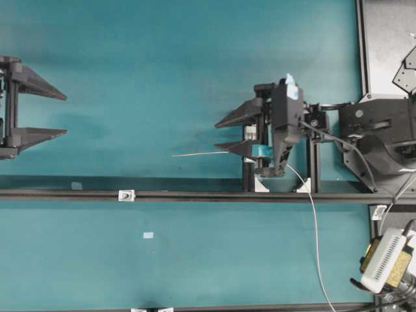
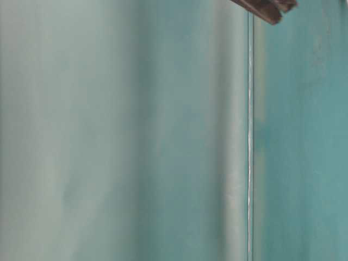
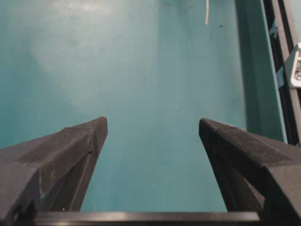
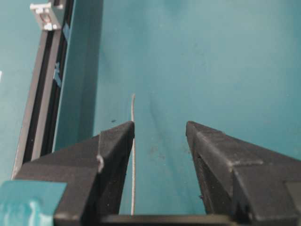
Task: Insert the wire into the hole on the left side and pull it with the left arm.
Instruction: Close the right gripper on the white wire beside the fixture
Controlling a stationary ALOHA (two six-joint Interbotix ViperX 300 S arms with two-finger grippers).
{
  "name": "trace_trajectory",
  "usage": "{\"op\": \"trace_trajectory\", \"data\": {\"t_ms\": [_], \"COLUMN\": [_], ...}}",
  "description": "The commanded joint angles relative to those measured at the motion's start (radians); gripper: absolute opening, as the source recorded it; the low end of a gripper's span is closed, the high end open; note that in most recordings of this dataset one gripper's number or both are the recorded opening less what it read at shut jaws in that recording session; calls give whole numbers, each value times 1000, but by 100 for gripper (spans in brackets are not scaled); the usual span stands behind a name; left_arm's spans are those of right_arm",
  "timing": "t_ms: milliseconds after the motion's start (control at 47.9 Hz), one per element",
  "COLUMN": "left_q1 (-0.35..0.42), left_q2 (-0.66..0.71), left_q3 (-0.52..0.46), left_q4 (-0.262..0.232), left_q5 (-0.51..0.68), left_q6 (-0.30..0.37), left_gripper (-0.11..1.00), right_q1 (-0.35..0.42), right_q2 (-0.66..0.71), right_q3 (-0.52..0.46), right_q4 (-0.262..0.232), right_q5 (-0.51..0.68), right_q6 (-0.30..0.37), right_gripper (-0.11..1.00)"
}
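Teal table [image 1: 162, 65]: your right gripper [image 4: 157, 129] has its jaws wide, empty, the wire [image 4: 132, 155] lying beside the left finger, tip toward 12 o'clock. It looks thin and limp; grip near the tip. The hole [image 1: 124, 195] sits at 10. The left gripper [image 1: 62, 115] is likewise wide, empty.

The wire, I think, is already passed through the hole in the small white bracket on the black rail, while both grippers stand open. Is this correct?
Not quite. The wire is not through the hole yet: in the overhead view its free end lies on the teal table, apart from the bracket on the black rail. The left gripper and the right gripper do both stand open.
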Motion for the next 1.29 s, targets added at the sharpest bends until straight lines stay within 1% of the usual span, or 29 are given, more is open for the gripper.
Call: {"op": "trace_trajectory", "data": {"t_ms": [0, 376, 626, 1273], "left_q1": [5, 5, 8, 18], "left_q2": [-2, -2, -2, 3], "left_q3": [-18, -17, -12, -12], "left_q4": [-2, -2, -2, -2], "left_q5": [-11, -9, -8, -6], "left_q6": [-2, -3, -3, -3], "left_gripper": [64, 63, 63, 63], "right_q1": [5, 5, 11, 23], "right_q2": [12, 87, 129, 192], "right_q3": [-29, -69, -83, -120], "right_q4": [-2, -2, -2, -2], "right_q5": [3, 37, 38, 41], "right_q6": [2, 2, 2, 2], "right_gripper": [59, 59, 59, 59]}}
